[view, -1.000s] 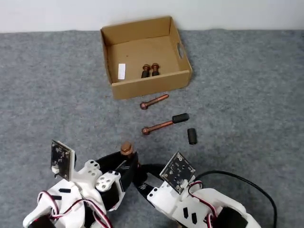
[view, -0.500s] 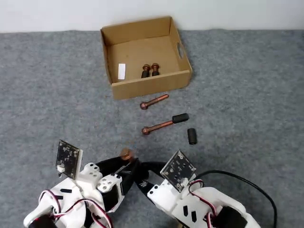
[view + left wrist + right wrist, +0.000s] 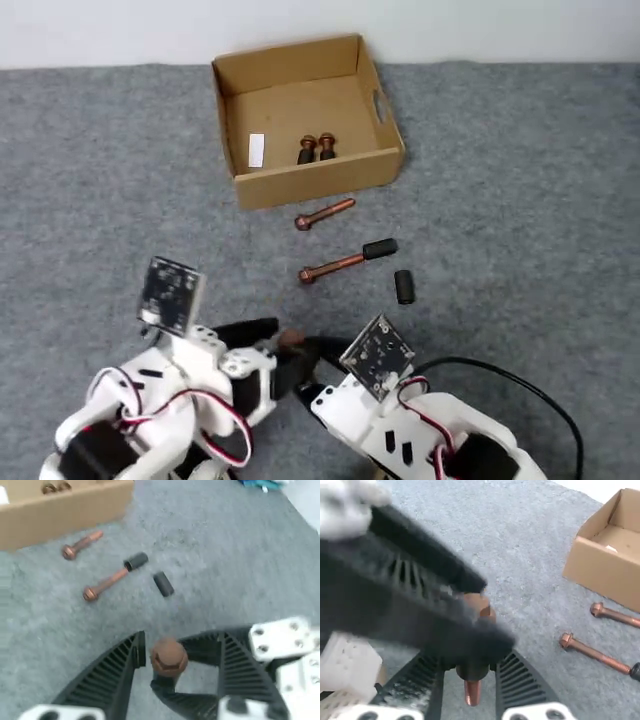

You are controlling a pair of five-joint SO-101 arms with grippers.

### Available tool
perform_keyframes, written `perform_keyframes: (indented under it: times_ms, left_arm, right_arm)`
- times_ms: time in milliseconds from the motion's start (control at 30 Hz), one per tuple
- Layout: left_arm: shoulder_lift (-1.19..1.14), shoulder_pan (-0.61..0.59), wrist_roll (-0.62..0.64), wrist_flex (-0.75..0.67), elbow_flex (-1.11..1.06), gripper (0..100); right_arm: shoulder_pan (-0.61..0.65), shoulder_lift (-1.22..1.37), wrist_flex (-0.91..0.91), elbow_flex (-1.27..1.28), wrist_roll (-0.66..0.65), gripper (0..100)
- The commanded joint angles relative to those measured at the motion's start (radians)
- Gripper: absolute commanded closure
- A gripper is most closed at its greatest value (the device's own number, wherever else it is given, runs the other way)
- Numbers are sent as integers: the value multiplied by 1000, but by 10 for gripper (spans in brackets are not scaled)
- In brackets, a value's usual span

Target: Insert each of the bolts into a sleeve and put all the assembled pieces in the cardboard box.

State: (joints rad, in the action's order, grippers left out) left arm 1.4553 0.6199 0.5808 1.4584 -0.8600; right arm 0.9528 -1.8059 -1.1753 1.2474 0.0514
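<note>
From above, the left hand (image 3: 276,345) and right hand (image 3: 306,362) meet fingertip to fingertip well above the grey desk (image 3: 520,200), with the held bolt (image 3: 291,340) between them. Beyond the fingertips lie a loose sleeve (image 3: 403,286), a part-sleeved bolt (image 3: 335,265) and a bare bolt (image 3: 324,214). Farthest off stands the cardboard box (image 3: 315,180), with two assembled pieces (image 3: 317,148) inside.

In the left wrist view, the left hand (image 3: 181,641) is spread wide. The held bolt's (image 3: 168,656) copper head stands upright between its fingers, just beside one of them. Ahead of the fingertips lie the loose sleeve (image 3: 163,584), the part-sleeved bolt (image 3: 107,582) and the bare bolt (image 3: 82,544), with the box (image 3: 65,515) past them.

In the right wrist view, the right hand (image 3: 470,664) pinches the held bolt (image 3: 472,692) around a dark sleeve on its shaft, the copper tip poking out below. The left hand's fingers (image 3: 420,545) cross in front, either side of the bolt's head. Off to one side lie two bolts (image 3: 595,652) and the box (image 3: 605,575).
</note>
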Motion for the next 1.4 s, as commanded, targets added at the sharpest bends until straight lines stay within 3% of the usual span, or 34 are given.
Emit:
perform_keyframes:
  times_ms: [0,167,367,433,633,767,867,1033,1300,1367]
  left_arm:
    - [-57,-84,-9,-5,137,776]
    - [-57,-199,-103,-5,239,784]
    - [-20,-393,-210,-5,236,1000]
    - [15,-457,-249,-5,185,986]
    - [206,-632,-367,-109,-147,995]
    - [376,-733,-474,-253,-476,995]
    - [358,-801,-497,-381,-657,995]
    - [353,-821,-491,-443,-707,995]
    - [351,-822,-489,-486,-822,994]
    - [351,-822,-489,-465,-822,994]
  right_arm:
    - [-81,-5,31,-12,-9,989]
    - [-206,-5,31,-15,-5,989]
    - [-343,-5,33,-18,-3,989]
    - [-403,-4,33,-28,-3,989]
    - [-533,71,33,-120,-5,989]
    - [-604,285,84,-275,-2,989]
    - [-656,481,165,-423,-3,989]
    - [-680,786,252,-644,-3,989]
    - [-674,1175,570,-850,-12,989]
    - [-671,1268,619,-887,-66,989]
